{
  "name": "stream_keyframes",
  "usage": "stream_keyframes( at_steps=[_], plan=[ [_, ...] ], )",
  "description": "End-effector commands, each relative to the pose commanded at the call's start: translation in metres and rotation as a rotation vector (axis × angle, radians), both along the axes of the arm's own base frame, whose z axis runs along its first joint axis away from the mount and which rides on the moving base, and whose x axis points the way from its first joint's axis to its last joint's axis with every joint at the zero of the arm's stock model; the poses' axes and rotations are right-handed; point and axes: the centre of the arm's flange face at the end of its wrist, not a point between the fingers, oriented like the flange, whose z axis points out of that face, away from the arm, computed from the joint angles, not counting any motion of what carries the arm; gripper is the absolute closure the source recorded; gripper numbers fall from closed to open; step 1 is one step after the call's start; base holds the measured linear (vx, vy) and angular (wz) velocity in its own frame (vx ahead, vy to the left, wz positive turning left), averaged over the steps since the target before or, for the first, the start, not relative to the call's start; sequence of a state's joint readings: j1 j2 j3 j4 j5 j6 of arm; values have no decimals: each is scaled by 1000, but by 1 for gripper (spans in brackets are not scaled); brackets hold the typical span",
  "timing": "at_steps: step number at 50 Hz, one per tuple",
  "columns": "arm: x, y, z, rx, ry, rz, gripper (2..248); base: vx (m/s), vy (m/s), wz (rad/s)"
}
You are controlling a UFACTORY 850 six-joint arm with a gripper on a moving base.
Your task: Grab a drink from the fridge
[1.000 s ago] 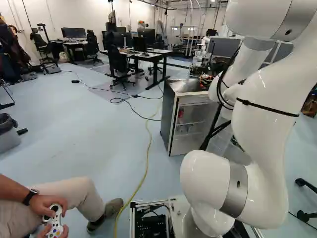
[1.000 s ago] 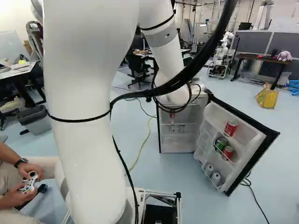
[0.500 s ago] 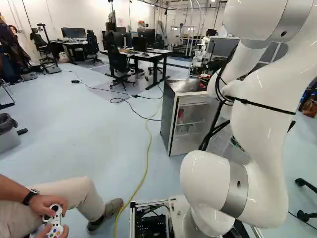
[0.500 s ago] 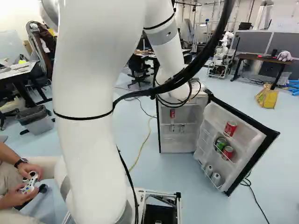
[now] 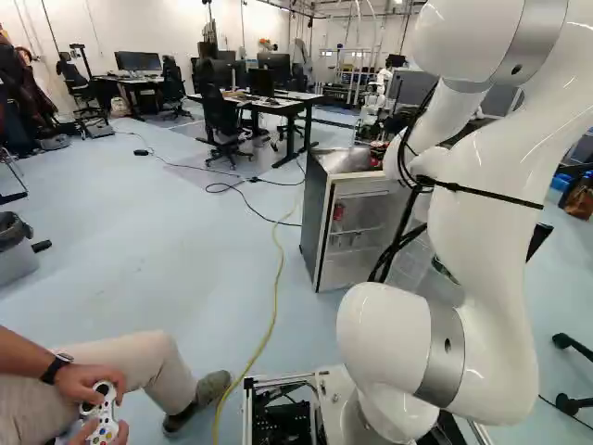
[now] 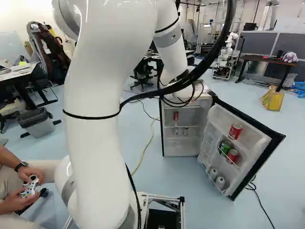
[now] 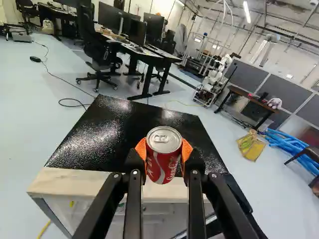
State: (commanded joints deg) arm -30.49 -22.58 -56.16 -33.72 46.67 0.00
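Far left in the left base view there's a grey bin (image 5: pixel 14 261), then pale blue floor (image 5: pixel 157 250) running over to a yellow cable (image 5: pixel 278 278). Keep wheels off that cable; it lies between bin and fridge (image 5: pixel 316 218). Black chair (image 5: pixel 220 116) and desk (image 5: pixel 306 96) sit beyond, well apart from the fridge.

Next, the drink: my fingers (image 7: pixel 133 167) are clamped on a red can (image 7: pixel 163 154), one orange pad each side, silver lid facing my wrist camera. In the wrist view it overlaps the black fridge top (image 7: pixel 114 127) and its pale front edge (image 7: pixel 94 183). Can't tell the gap underneath.

Fridge is open. Another red can (image 6: pixel 176 116) stands on its upper shelf. My black cable loops (image 6: pixel 193 95) hang by the fridge's front, so snag risk; clearance is unreadable.

Right of that, the door (image 6: pixel 221 117) swings wide, black outer edge angled toward my base, racks carrying red, green and grey cans (image 6: pixel 220 182). More floor past it, between door and yellow bag (image 6: pixel 272 99).
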Motion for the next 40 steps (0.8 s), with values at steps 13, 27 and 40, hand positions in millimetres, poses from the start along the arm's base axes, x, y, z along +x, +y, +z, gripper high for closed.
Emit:
stream_keyframes(
  at_steps=[13, 27, 40],
  plan=[
    [15, 2, -2, -4, -4, 15, 162, 0, 0, 0],
    [30, 5, -5, -7, 15, 25, 162, 0, 0, 0],
    [36, 6, -7, -8, 31, 26, 162, 0, 0, 0]
  ],
)
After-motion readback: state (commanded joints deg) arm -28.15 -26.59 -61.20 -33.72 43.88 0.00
